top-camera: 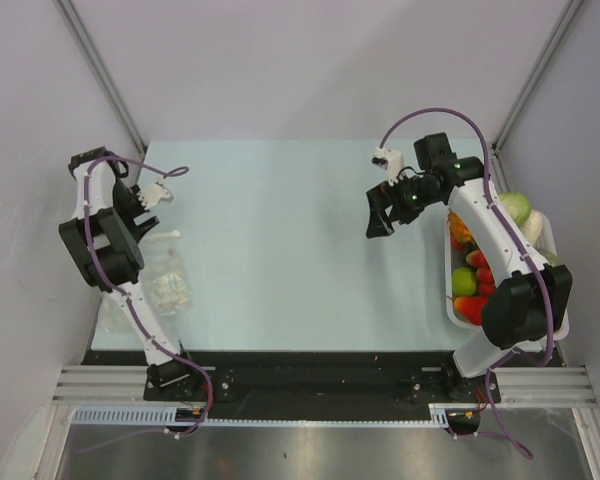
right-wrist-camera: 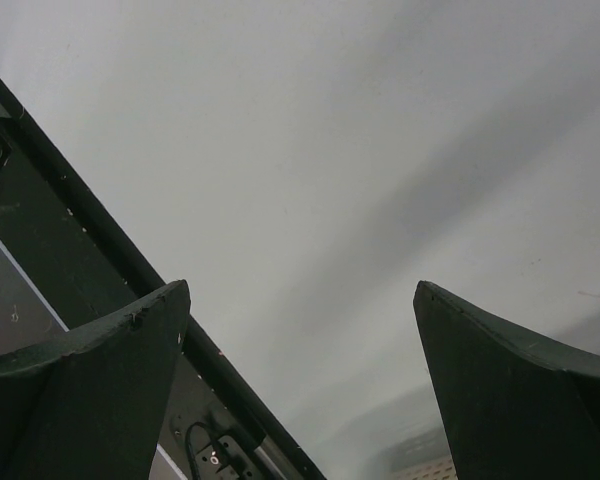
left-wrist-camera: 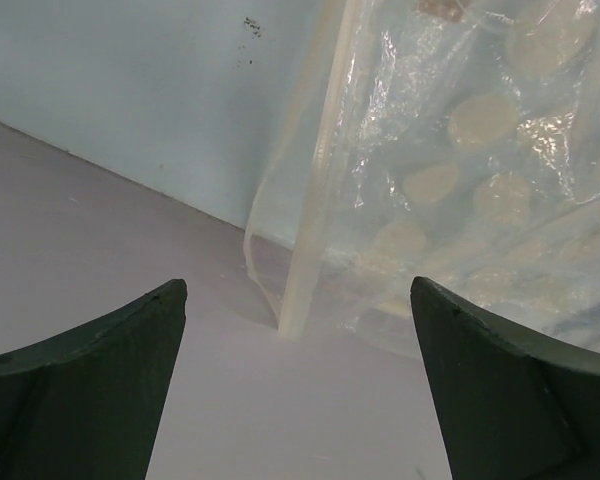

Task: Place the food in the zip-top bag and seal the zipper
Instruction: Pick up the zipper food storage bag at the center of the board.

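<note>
No legible text, labels, brands or numbers in any view. Dark specks on the table in the left wrist view are marks, not writing.

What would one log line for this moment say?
left gripper: open, facing zip-top bag | right gripper: open, empty, raised | food: in white tray

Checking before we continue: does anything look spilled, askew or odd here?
Nothing stands out. The zip-top bag lies crinkled on the left; the food sits in the white tray. The left gripper and right gripper are open.
</note>
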You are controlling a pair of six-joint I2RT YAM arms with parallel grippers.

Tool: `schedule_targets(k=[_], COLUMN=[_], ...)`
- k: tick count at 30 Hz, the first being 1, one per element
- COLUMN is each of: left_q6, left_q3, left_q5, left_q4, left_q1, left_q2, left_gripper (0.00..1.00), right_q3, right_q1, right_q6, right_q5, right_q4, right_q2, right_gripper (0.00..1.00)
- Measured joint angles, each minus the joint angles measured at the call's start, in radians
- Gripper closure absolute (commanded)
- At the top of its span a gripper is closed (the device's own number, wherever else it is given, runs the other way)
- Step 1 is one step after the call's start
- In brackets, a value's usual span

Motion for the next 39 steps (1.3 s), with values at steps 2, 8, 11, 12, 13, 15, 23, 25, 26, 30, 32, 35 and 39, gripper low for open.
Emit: schedule_targets(k=[2,8,11,12,13,15,23,25,26,30,32,35,39], left_q6=[0.008,0.013,0.013,0.013,0.014,0.016,0.039,0.042,0.047,0.094,0.13,0.222,0.355], left_q3=[-0.003,-0.024,-0.031,-0.037,-0.042,-0.055,-0.153,-0.153,-0.152,-0.124,-0.12,-0.13,-0.177], left_q5=[0.0,0.002,0.009,0.012,0.017,0.03,0.052,0.079,0.09,0.143,0.153,0.192,0.256], left_q4=[0.0,-0.001,0.004,0.005,0.004,0.004,0.003,0.004,0.005,0.013,0.024,0.029,0.018], left_q1=[0.008,0.017,0.018,0.018,0.018,0.018,0.011,0.001,-0.006,-0.107,-0.187,-0.34,-0.499], left_q2=[0.011,0.059,0.077,0.078,0.078,0.077,0.041,-0.008,-0.037,-0.246,-0.345,-0.492,-0.625], left_gripper=[0.04,0.09,0.24,0.3,0.35,0.5,1.0,1.0,1.0,1.0,1.0,1.0,1.0], right_q3=[0.0,0.0,0.0,0.0,0.0,0.0,0.002,0.011,0.023,0.091,0.121,0.149,0.148], right_q1=[0.001,0.001,0.001,0.001,0.001,0.001,-0.007,-0.018,-0.029,-0.096,-0.122,-0.146,-0.143], right_q6=[-0.003,-0.008,-0.016,-0.02,-0.027,-0.039,-0.078,-0.076,-0.072,-0.019,0.015,0.074,0.171], right_q5=[0.0,0.0,0.001,0.001,0.003,0.009,0.015,-0.005,-0.02,-0.106,-0.144,-0.185,-0.226], right_q4=[0.0,-0.001,-0.004,-0.005,-0.008,-0.015,-0.058,-0.066,-0.067,-0.045,-0.018,0.037,0.118], right_q2=[0.006,0.014,0.014,0.014,0.014,0.014,0.014,0.015,0.016,0.019,0.019,0.019,0.012], right_gripper=[0.0,0.0,0.0,0.0,0.0,0.0,0.0,0.0,0.0,0.0,0.0,0.0,0.0])
